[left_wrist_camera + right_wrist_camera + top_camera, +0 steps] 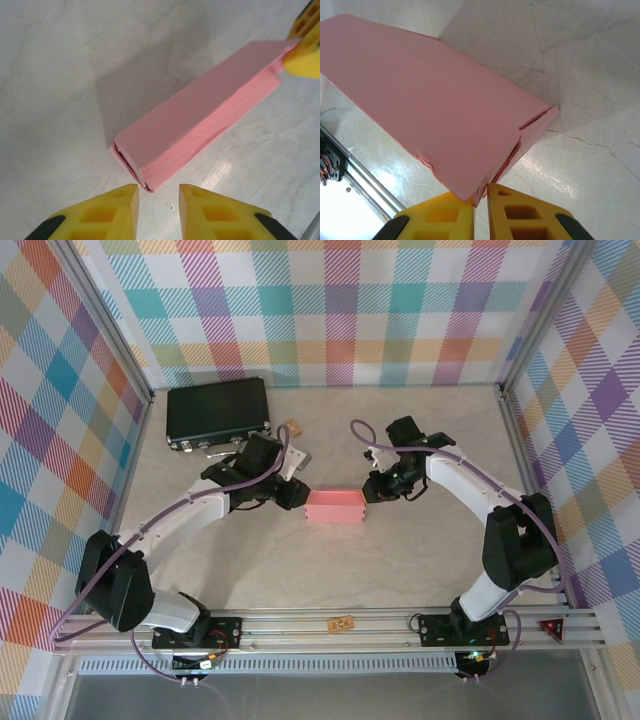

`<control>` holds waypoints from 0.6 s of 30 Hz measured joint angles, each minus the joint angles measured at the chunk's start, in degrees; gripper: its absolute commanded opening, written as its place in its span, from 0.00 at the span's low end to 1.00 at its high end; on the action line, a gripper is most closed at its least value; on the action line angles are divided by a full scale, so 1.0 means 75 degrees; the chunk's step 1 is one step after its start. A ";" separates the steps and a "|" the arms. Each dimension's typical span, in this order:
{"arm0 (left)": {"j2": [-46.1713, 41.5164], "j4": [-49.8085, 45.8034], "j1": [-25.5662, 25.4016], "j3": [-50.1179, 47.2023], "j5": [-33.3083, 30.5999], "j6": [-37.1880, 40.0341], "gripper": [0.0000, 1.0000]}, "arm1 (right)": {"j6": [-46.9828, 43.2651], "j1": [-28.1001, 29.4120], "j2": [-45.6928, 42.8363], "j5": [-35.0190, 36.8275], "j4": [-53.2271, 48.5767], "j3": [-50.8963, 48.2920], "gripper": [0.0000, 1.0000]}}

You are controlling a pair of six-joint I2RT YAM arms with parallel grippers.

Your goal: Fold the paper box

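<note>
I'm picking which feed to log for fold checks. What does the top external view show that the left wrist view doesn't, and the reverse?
Top external: a black case and a tiny tan block at the back of the table, and both arms flanking the paper box. Left wrist: the box's near end up close, its tucked flap edge, and the left end effector open just short of it, not touching. Both: the pink box lying on the marbled table, the right end effector at its other end.
</note>
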 measured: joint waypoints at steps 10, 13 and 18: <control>0.0688 0.0542 -0.0003 0.0458 -0.0318 -0.1075 0.32 | -0.0003 0.0000 0.0000 0.0000 0.0000 0.0000 0.16; 0.1177 0.0493 -0.0003 0.0787 -0.0347 -0.1224 0.32 | -0.0003 0.0000 0.0000 0.0000 0.0003 0.0000 0.16; 0.1536 0.0140 -0.0076 0.1017 -0.0350 -0.1239 0.31 | -0.0003 0.0000 0.0000 0.0000 0.0003 0.0000 0.19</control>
